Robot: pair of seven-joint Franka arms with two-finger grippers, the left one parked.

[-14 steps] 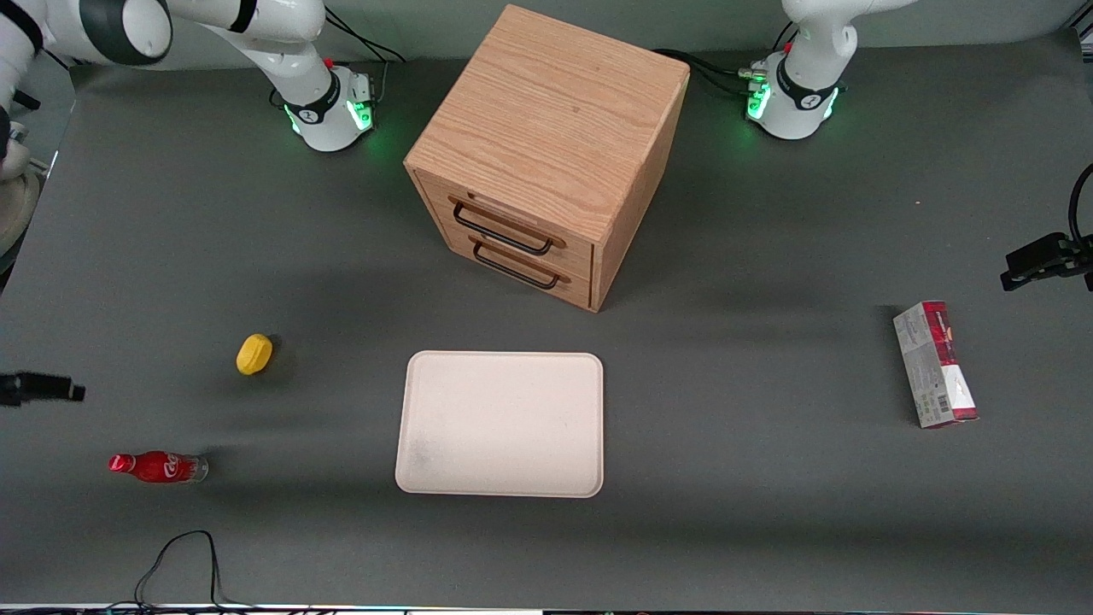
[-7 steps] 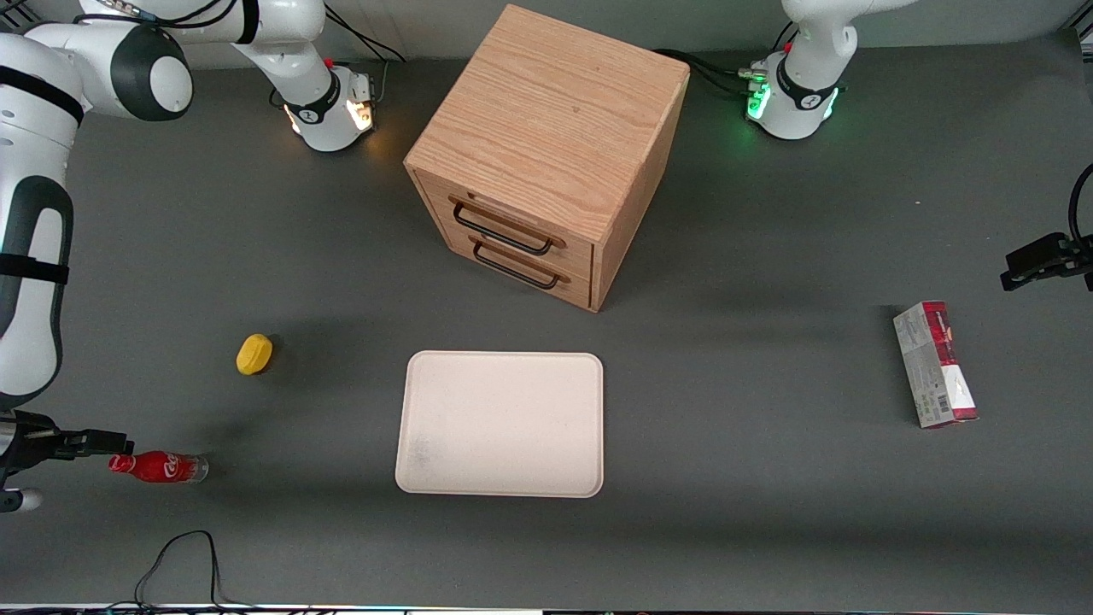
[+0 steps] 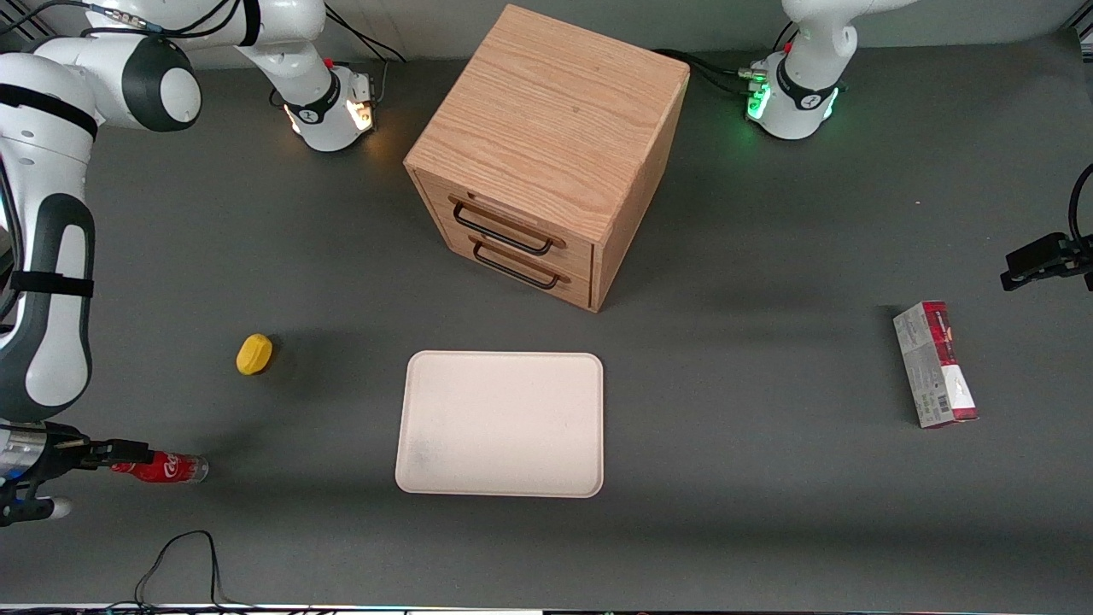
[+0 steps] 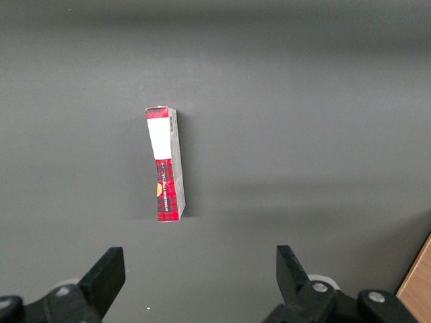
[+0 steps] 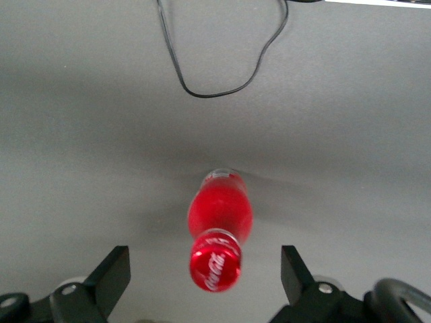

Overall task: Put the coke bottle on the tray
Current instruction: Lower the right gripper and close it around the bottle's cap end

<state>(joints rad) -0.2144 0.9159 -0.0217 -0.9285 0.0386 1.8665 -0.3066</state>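
The coke bottle (image 3: 162,468) lay on its side on the counter (image 3: 734,478) at the working arm's end, well apart from the tray (image 3: 500,424), which sat bare in front of the wooden drawer cabinet (image 3: 546,154). A yellow lemon-like object (image 3: 254,354) rested farther from the front camera than the bottle.

The tool (image 3: 128,457) hung over the bottle's cap end. In the right wrist view its two fingers (image 5: 114,272) stood spread wide, one on each side of the red cap (image 5: 215,268), touching nothing; the tool was released and held nothing.

The bottle looked small, light and rigid, with a smooth rounded body that would probably roll sideways if nudged from one side only. The glossy label area (image 5: 221,210) could be slippery, and the cap end is narrow. The surest hold seemed to be across the widest part of the body, fingers closing evenly on both sides so it could not squirt out or roll. Light clamping should do, since nothing suggested much weight.
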